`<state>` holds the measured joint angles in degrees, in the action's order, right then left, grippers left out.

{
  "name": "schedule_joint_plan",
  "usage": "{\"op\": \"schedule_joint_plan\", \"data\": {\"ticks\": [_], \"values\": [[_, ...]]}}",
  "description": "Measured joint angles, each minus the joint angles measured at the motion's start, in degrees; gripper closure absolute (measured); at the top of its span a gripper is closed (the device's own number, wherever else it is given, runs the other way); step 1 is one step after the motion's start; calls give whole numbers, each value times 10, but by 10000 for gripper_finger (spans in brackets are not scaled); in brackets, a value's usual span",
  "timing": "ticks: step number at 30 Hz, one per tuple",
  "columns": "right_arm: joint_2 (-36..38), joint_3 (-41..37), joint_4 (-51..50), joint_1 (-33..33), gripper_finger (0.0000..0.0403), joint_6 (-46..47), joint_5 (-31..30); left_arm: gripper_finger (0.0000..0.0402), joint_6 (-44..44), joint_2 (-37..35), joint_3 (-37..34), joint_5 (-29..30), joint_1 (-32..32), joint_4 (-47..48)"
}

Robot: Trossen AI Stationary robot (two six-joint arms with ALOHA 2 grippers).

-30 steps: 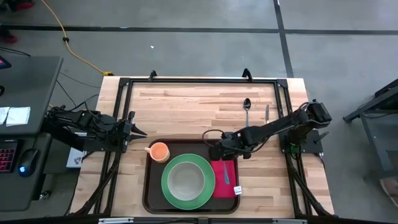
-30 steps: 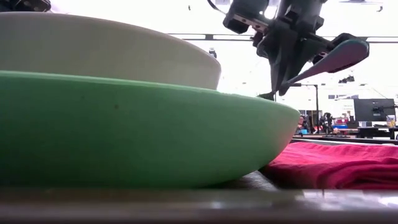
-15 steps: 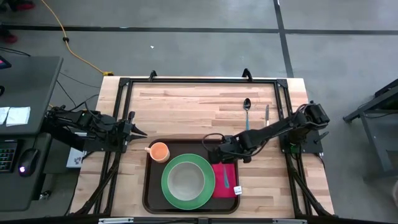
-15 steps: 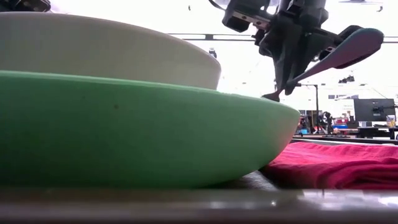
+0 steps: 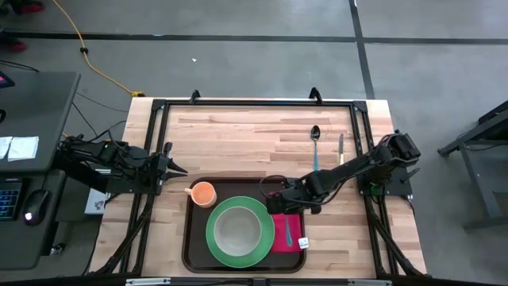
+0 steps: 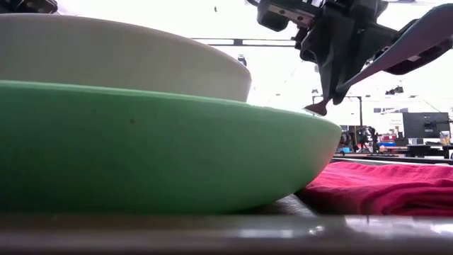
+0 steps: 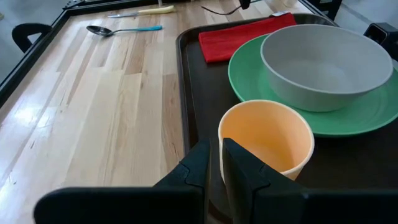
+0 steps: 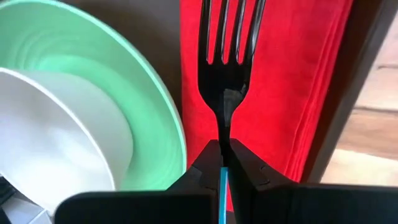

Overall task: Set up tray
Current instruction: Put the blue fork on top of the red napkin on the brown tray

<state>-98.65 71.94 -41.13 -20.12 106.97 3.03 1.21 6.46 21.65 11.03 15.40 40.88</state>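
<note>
Plenty of bare table (image 5: 238,135) beyond the tray (image 5: 190,238) rim. Right gripper (image 5: 279,208) clamped on fork (image 8: 229,68) above napkin (image 5: 295,235). Left gripper (image 5: 184,170) parked near cup (image 5: 203,193), slightly parted.

Dark brown tray (image 5: 190,238), green plate (image 5: 216,243), red napkin (image 5: 295,225), orange cup (image 5: 204,193), blue-handled fork (image 8: 227,56)

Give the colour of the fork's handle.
Light blue; the fork has dark tines, and its handle shows at the right end effector. Best seen in the right wrist view.

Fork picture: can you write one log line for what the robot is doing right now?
right gripper: shut on fork | fork: above napkin, on tray beside plate | left gripper: waiting left of tray, near cup
</note>
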Motion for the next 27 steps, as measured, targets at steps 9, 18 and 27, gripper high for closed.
{"op": "schedule_joint_plan", "data": {"ticks": [9, 18, 27], "values": [[-38, 0, 24, -6, 403, 5, 19, 328, 0, 0, 0, 0, 0, 0], [-38, 0, 15, -6, 403, 1, 9, 328, -2, 0, 0, 0, 0, -1], [-38, -2, 7, -4, 403, -4, -9, 328, -1, 0, 0, 0, 0, -1]]}}
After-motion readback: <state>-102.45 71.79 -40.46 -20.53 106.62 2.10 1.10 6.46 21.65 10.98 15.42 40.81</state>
